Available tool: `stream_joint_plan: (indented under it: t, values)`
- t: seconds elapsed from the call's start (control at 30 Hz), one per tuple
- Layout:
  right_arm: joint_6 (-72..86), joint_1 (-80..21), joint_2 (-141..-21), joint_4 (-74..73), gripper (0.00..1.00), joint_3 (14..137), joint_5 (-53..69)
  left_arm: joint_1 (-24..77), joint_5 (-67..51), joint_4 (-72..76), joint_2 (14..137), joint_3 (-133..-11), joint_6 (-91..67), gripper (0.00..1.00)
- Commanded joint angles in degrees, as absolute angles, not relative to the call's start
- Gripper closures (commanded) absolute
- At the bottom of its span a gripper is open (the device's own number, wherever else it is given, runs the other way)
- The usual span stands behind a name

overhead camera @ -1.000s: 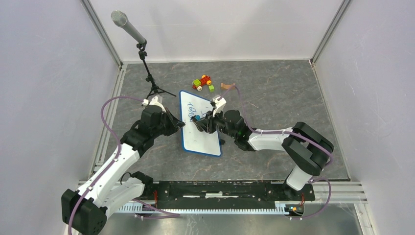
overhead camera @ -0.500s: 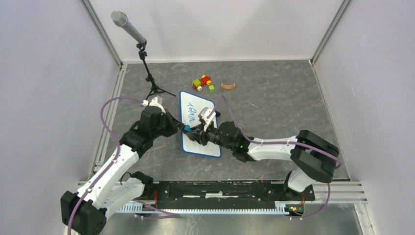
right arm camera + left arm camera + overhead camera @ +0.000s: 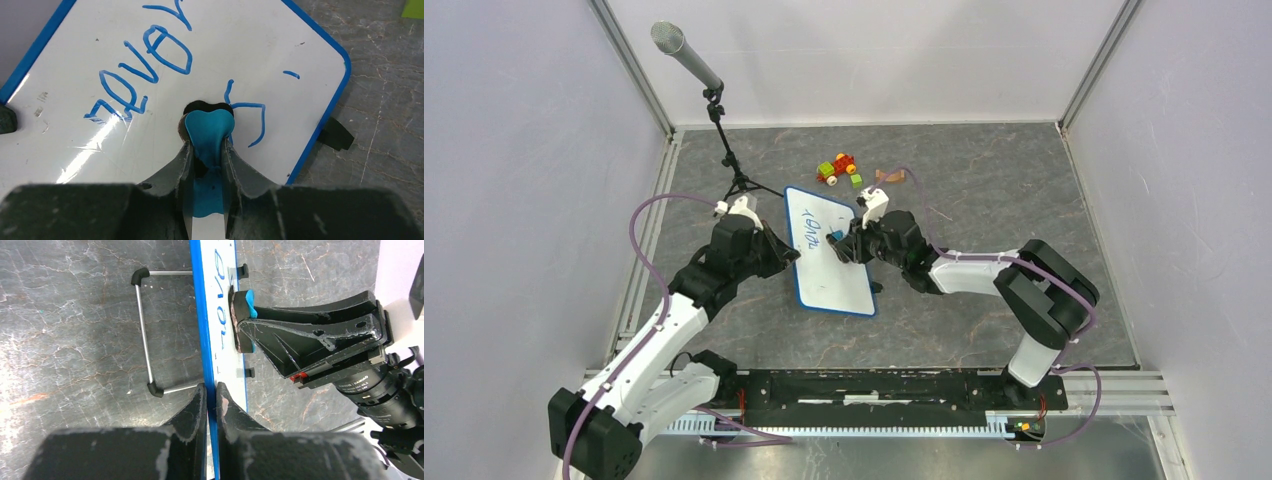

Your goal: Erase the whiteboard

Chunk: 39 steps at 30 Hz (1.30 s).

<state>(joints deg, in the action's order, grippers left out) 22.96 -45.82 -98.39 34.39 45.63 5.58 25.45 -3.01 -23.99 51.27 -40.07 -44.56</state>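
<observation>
The whiteboard sat in the middle of the tabletop, just in front of both arms, its face still carrying blue handwriting on the far left part. The left gripper was pinched narrow on the board's blue left rim. In the left wrist view its fingers sat on either side of the rim, with the board seen edge-on and its wire leg lying on the tabletop behind it. The right gripper was clamped tight on a blue eraser. In the right wrist view the eraser was pressed against the board's face, just beside the remaining strokes.

Beyond the board lay a cluster of toy blocks and a brown curved piece. A microphone stood on its stand at the far left.

Half a second earlier the right gripper had been nearer the board's near left corner. It had since moved back up toward the middle, close to where it was a second ago. The left gripper had kept its place on the rim, and the board had barely shifted.
</observation>
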Motion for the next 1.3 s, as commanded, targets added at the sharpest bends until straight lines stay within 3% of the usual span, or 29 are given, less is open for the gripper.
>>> stream_joint_plan:
  t: [0.0, 0.17, 0.37, 0.73, 1.1, 1.27]
  values:
    - [18.89, -50.82, -101.46, 23.82, 0.75, 50.4, 9.71, 26.46, -7.98, -25.93, 52.38, -41.49, -38.86, 0.98]
    - [16.09, -56.93, -100.11, 25.84, 0.75, 54.87, 11.34, 26.48, -8.38, -25.93, 52.82, -41.4, -38.65, 0.98]
    - [18.29, -55.1, -102.66, 27.27, 0.74, 58.19, 12.36, 26.46, -8.02, -26.76, 52.55, -41.99, -38.5, 0.98]
    - [25.58, -45.89, -102.26, 32.37, 0.74, 44.66, 9.62, 26.46, -7.84, -27.29, 51.51, -42.41, -38.27, 0.98]
    - [19.99, -59.03, -98.4, 30.47, 0.74, 51.58, 6.91, 26.5, -8.51, -26.49, 52.06, -41.59, -38.71, 0.98]
    - [19.28, -59.77, -96.89, 31.18, 0.74, 51.1, 6.01, 26.47, -9.54, -25.39, 52.63, -41.18, -39.51, 0.98]
